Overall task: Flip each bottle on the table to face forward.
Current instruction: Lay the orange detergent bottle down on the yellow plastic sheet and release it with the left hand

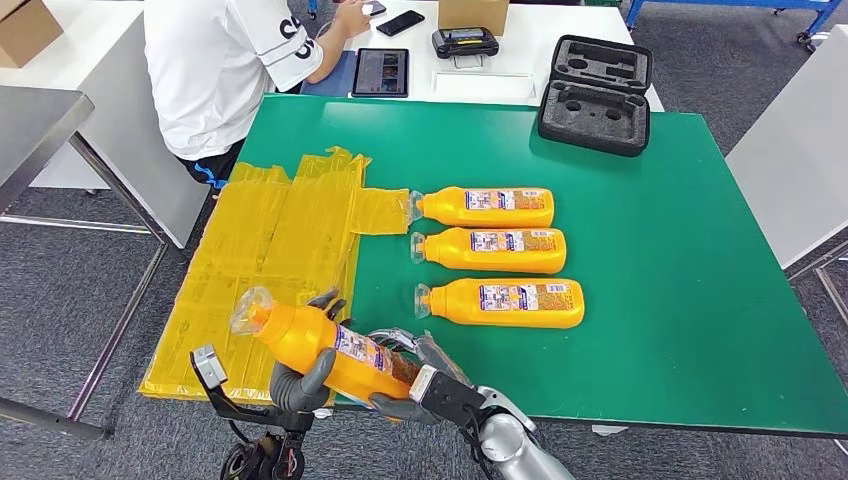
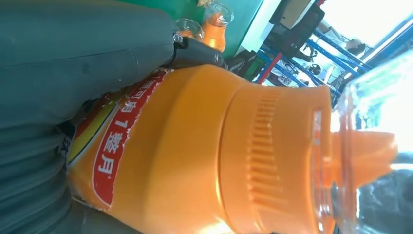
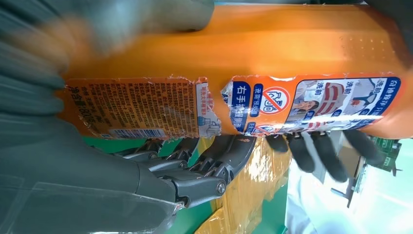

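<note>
A fourth bottle (image 1: 320, 345) is lifted off the green worktop (image 1: 700, 300) at about 7 o'clock, near the front edge, with both robot hands on it. The left robot hand (image 1: 300, 378) wraps round the upper body just below the shoulder, thumb on the near side and dark fingers showing over the far side. The right robot hand (image 1: 415, 375) cradles the base end from beneath, fingers curled round it. Holding it at both ends looks meant to let the bottle be rolled about its long axis, so that the wanted face comes round. It tilts, clear cap (image 1: 250, 308) raised towards 10 o'clock, over the yellow plastic sheet (image 1: 280, 240).

Three more bottles (image 1: 497, 249) lie on their sides in a column near the centre, caps pointing to 9 o'clock, printed labels up, well apart from the held one. By that pattern, the held bottle probably belongs in the gap at 6 o'clock of the column.

Between 10 and 11 o'clock a person (image 1: 225, 60) sits at a white table beside a tablet (image 1: 380, 72) and an open black case (image 1: 595, 95).
</note>
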`<move>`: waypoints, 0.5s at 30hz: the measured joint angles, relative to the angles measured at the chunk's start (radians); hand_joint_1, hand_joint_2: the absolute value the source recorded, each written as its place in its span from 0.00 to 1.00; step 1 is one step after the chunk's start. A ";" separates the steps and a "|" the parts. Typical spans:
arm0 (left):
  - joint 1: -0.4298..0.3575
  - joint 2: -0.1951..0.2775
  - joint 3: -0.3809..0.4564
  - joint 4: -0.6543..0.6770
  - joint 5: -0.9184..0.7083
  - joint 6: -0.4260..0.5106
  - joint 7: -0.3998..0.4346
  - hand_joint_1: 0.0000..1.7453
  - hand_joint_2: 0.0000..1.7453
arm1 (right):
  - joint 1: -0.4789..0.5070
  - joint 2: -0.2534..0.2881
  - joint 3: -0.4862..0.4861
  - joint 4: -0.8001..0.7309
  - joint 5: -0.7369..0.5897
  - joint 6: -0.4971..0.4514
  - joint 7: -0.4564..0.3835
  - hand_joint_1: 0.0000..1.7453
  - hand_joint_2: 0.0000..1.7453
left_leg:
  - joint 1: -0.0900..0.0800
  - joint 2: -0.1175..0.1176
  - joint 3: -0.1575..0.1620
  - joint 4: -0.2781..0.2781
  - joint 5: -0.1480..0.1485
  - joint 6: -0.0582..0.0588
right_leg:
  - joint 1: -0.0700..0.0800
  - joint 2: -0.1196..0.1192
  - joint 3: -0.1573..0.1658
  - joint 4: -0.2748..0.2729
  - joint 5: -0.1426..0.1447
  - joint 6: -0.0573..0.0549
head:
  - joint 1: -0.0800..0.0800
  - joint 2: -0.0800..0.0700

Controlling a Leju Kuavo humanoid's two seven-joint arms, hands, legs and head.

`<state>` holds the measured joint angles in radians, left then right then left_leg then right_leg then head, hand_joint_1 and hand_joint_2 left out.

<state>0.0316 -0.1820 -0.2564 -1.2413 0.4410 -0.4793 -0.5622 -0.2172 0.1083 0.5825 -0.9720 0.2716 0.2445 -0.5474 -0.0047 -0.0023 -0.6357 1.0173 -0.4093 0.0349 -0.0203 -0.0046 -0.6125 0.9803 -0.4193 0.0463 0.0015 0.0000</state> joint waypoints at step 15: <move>-0.003 0.000 0.000 0.000 -0.015 -0.003 -0.020 1.00 1.00 | 0.002 0.000 0.002 0.000 0.001 -0.001 0.000 0.31 1.00 | 0.000 0.000 0.000 0.000 0.000 0.000 | 0.000 0.000 0.000 0.000 0.000 0.000 | 0.000 0.000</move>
<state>0.0286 -0.1820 -0.2564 -1.2413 0.4256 -0.4825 -0.5821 -0.2148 0.1086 0.5840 -0.9720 0.2723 0.2437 -0.5473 -0.0047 -0.0021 -0.6357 1.0173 -0.4093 0.0349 -0.0203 -0.0045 -0.6125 0.9803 -0.4193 0.0463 0.0015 0.0000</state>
